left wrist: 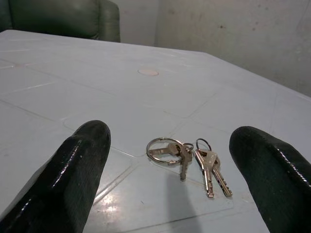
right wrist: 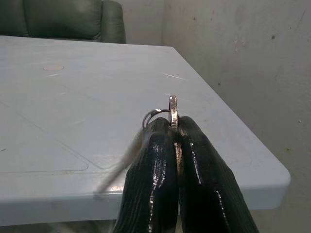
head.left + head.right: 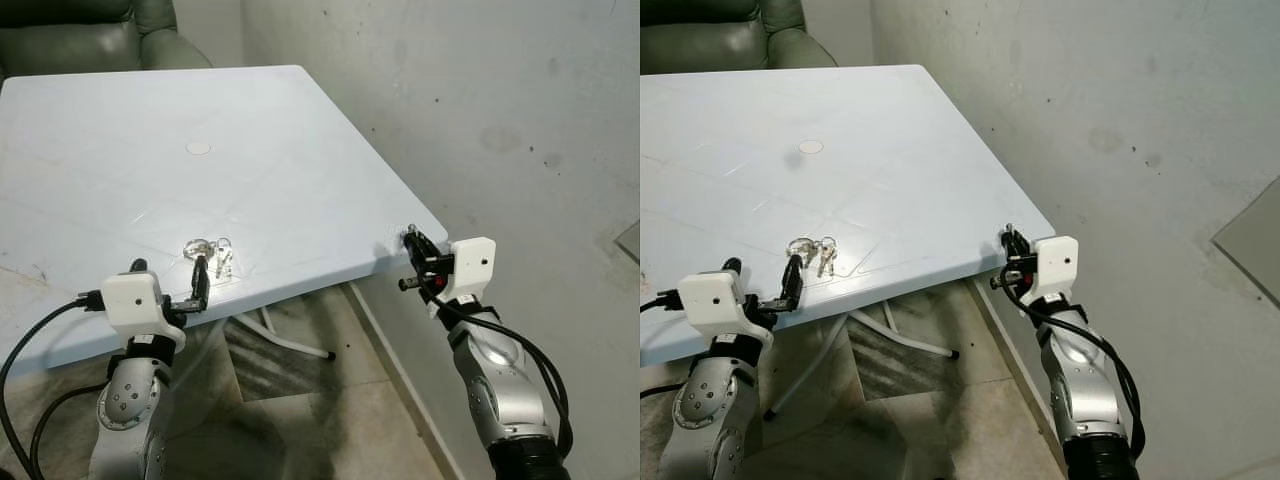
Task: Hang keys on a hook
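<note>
A bunch of silver keys on rings [image 3: 210, 250] [image 1: 187, 158] lies flat near the front edge of the pale blue table [image 3: 300, 120]. My left gripper [image 3: 170, 270] [image 1: 170, 133] is open just short of the bunch, one black finger on each side of it, not touching. At the table's near right corner my right gripper [image 3: 408, 236] [image 2: 174, 125] is shut on a thin metal key piece [image 2: 172, 104], with a small ring and a blurred key hanging beside its fingers.
A grey plaster wall [image 3: 520, 110] runs close along the table's right side. A dark green sofa [image 3: 90, 30] stands behind the far edge. White table legs [image 3: 290, 340] cross the tiled floor underneath. A round cap [image 3: 198, 148] marks the tabletop's middle.
</note>
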You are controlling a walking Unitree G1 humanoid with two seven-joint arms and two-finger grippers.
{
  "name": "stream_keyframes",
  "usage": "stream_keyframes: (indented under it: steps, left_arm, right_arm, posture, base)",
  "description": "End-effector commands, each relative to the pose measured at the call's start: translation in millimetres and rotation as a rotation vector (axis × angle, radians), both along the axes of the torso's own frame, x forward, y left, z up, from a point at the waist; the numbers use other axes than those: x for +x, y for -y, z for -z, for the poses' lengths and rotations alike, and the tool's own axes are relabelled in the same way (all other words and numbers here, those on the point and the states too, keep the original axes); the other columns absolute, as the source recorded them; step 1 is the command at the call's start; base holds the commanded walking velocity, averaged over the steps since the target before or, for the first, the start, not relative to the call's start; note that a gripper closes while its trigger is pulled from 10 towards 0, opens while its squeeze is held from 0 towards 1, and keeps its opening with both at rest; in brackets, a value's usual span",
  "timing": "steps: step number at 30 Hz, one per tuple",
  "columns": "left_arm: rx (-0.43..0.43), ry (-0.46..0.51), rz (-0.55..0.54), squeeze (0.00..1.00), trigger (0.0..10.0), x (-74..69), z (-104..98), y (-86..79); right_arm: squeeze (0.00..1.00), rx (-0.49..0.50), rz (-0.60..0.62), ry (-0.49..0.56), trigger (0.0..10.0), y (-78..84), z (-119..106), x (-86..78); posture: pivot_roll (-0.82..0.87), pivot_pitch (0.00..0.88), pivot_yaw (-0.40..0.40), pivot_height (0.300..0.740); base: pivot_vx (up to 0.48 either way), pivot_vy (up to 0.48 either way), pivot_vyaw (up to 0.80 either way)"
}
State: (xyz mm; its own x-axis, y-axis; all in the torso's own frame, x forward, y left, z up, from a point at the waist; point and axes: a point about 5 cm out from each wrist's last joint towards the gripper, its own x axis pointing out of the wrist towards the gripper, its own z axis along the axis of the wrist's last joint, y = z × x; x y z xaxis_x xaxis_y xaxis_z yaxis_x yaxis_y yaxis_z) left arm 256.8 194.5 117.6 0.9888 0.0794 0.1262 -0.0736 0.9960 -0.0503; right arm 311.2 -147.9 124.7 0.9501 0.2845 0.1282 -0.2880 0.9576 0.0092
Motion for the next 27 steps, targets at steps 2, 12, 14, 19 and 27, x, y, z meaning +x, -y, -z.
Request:
stream_keyframes:
  steps: [2,12,14,19,27]
  left_arm:
    - [0.009,-0.004,-0.010,0.00,10.0,-0.5,-0.4,-1.0]
    - [0.019,-0.011,-0.023,0.00,10.0,0.9,-1.4,-4.8]
    - [0.016,-0.012,-0.022,0.00,10.0,0.9,-0.9,-4.9]
    - [-0.002,-0.022,-0.013,0.00,10.0,2.1,-0.1,-2.3]
    - [0.006,-0.025,-0.011,0.00,10.0,2.2,0.6,-1.4]
  right_arm:
    - [0.00,-0.010,0.007,-0.002,10.0,2.1,-1.0,0.5]
    - [0.00,-0.033,0.017,0.003,10.0,5.3,-2.0,4.2]
    - [0.00,-0.033,0.016,0.003,10.0,4.8,-1.7,4.2]
    - [0.00,-0.034,0.014,0.003,10.0,3.5,-1.3,4.2]
    - [0.00,-0.033,0.009,0.001,10.0,3.2,-0.4,3.4]
  posture:
    - [0.01,0.079,-0.067,0.740]
    - [0.02,0.074,-0.067,0.740]
    - [0.02,0.072,-0.064,0.740]
    - [0.02,0.069,-0.064,0.740]
    - [0.01,0.060,-0.064,0.740]
  base:
    - [0.000,0.000,-0.70]
    - [0.000,0.000,-0.70]
    - [0.000,0.000,-0.69]
    - [0.000,0.000,-0.69]
    - [0.000,0.281,-0.69]
